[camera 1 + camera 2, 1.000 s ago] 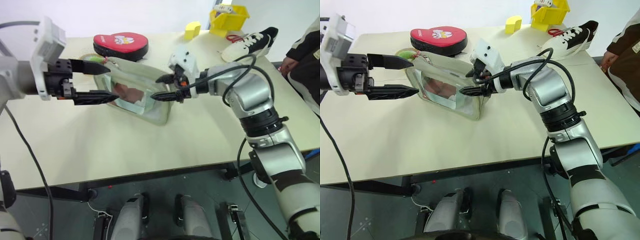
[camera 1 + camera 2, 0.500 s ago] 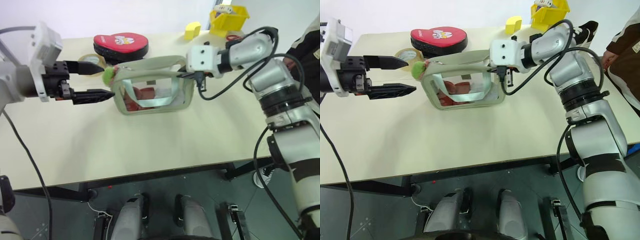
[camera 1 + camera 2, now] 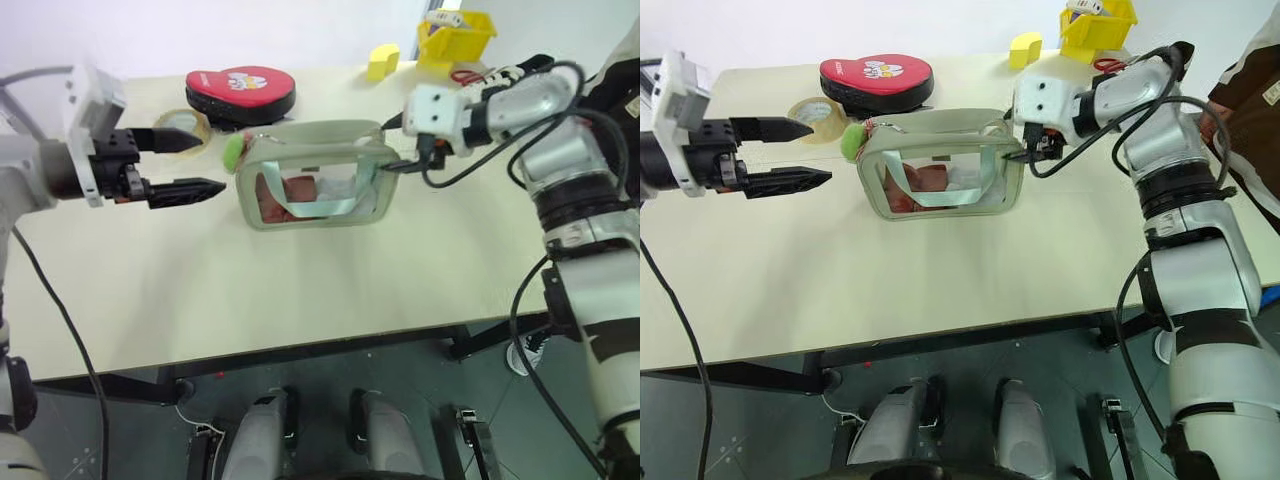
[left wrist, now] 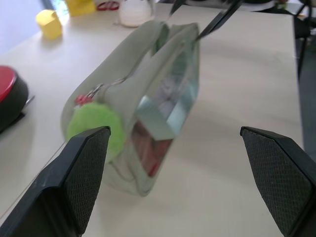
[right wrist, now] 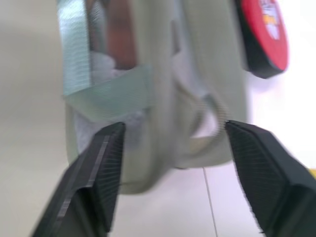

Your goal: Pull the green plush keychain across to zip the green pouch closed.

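A: In the head views, where is the green pouch [image 3: 313, 174] sitting?
B: Upright mid-table [image 3: 200, 290], the green plush keychain [image 3: 233, 150] hanging at its left end. The left gripper [image 3: 190, 165] is hovering left of it, fingers spread.
A: And the left wrist view?
B: The keychain is showing just beyond its wide-apart pads [image 4: 81, 182].
A: The right wrist view?
B: The right gripper [image 5: 170, 173] is standing parted around the pouch's right end, pinching nothing.

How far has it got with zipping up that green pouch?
The green pouch stands upright on the table. The right gripper is open at one end. The left gripper is open just short of the green plush keychain, not gripping it. The pull across is left.
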Tool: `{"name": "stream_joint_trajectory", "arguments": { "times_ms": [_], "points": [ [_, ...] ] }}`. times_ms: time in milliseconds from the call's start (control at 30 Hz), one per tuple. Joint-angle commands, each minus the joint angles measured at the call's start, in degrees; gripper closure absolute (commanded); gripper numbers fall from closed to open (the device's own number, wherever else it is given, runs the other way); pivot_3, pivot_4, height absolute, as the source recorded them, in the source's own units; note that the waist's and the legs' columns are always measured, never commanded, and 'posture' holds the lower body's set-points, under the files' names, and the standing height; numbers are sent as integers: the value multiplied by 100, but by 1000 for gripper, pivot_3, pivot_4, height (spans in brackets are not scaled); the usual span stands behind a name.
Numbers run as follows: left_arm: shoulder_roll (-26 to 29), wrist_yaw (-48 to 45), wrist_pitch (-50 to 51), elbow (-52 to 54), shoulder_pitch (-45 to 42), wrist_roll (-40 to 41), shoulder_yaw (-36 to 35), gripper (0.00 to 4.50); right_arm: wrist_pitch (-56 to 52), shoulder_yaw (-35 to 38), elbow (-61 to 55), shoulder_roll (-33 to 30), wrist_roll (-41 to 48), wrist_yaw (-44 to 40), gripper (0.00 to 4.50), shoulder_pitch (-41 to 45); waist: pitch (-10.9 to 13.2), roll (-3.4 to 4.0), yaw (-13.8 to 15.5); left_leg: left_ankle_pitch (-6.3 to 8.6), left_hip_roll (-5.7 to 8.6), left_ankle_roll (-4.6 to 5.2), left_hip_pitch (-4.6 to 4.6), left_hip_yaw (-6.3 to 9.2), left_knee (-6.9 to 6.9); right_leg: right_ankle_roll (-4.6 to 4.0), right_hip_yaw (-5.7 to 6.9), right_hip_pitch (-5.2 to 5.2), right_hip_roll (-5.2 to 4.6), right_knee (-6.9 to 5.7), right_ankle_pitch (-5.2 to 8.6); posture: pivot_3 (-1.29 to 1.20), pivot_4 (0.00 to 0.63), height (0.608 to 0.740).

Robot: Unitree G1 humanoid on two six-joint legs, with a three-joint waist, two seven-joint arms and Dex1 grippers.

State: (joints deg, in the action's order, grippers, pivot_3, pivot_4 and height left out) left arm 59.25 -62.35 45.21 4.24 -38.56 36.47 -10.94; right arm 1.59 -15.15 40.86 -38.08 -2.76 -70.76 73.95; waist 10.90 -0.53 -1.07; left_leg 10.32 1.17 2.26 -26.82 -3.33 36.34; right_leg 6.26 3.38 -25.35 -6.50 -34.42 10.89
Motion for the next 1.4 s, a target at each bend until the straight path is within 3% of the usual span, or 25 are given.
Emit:
{"name": "stream_joint_trajectory", "arguments": {
  "times_ms": [33,133,400,633,833,1067,1333,1400],
  "points": [
    [35,135,-193,-28,3,-53,-323,0,-739,363,-652,19,309,-36,1245,227,0,0,-2,3,-1,4,2,0,-2,0,0,0,0,-2,0,0,150,740],
    [-354,465,-378,-251,-2,-133,-289,0,-1513,447,-1125,592,659,113,1245,-86,-3,-1,-4,7,-1,10,24,-3,-14,0,-3,15,-2,-2,0,0,150,740],
    [-945,975,-307,-152,-76,-138,-196,0,-1466,310,-703,1082,457,388,1245,-344,-3,-2,60,6,12,9,27,-2,-8,0,0,26,-14,-5,-1,0,150,740],
    [-1073,1192,-204,27,80,-193,-172,0,-1421,324,-560,1110,438,380,4486,-296,-3,-3,5,6,6,8,37,-3,-15,1,-1,24,-9,-15,-1,0,150,740],
    [-1454,1600,-268,497,445,-387,139,0,-1442,311,-716,1181,415,501,4486,-331,-3,-3,19,6,5,8,37,-2,-12,1,-1,23,-10,-22,0,0,150,740],
    [-1878,2155,-595,-110,87,-774,149,0,-1459,303,-855,1175,396,503,4486,-411,-3,-3,23,6,6,8,38,-1,-12,0,-1,23,-10,-25,0,0,150,740],
    [-1996,2108,-791,-537,-286,-928,225,0,-1521,303,-951,1167,389,508,4486,-454,-3,-3,22,6,6,10,37,-5,-10,1,0,18,-11,-54,1,0,150,740],
    [-2047,2090,-859,-615,-328,-973,269,521,-1529,298,-969,1167,384,512,4500,-468,-3,-3,21,6,7,10,37,-5,-9,1,0,18,-11,-54,1,0,150,740]
  ]
}}
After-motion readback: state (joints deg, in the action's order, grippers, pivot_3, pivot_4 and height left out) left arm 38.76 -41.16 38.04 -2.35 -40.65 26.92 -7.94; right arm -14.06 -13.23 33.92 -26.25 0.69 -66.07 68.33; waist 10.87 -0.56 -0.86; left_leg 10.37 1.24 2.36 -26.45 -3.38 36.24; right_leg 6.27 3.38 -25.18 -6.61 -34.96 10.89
